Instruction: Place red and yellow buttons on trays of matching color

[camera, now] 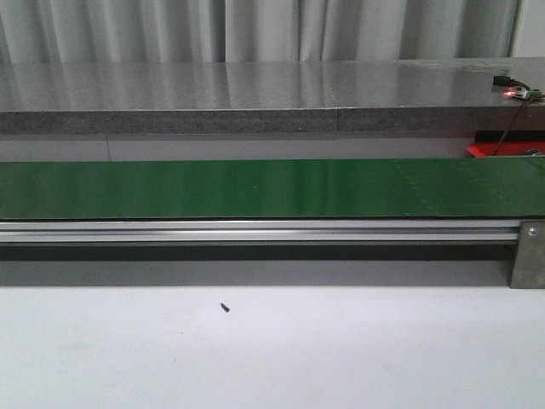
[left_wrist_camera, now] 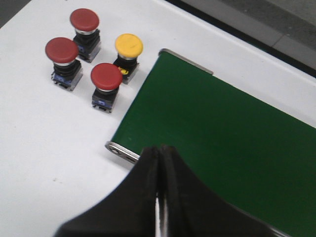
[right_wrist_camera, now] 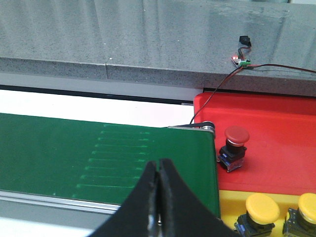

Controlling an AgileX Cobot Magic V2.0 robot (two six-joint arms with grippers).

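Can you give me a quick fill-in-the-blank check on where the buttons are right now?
1. Beside the green conveyor belt, the unsorted group holds three red buttons and ____ yellow button.
2. The red tray holds ____ red button.
3. The two buttons on the yellow tray are both ____.
4. Both tools, left tool and right tool, are ____.

Missing words: one; one; yellow; shut

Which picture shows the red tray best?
The right wrist view: the red tray fills its side, with one red button standing on it. The front view shows only a red sliver at the far right edge. The left wrist view shows none.
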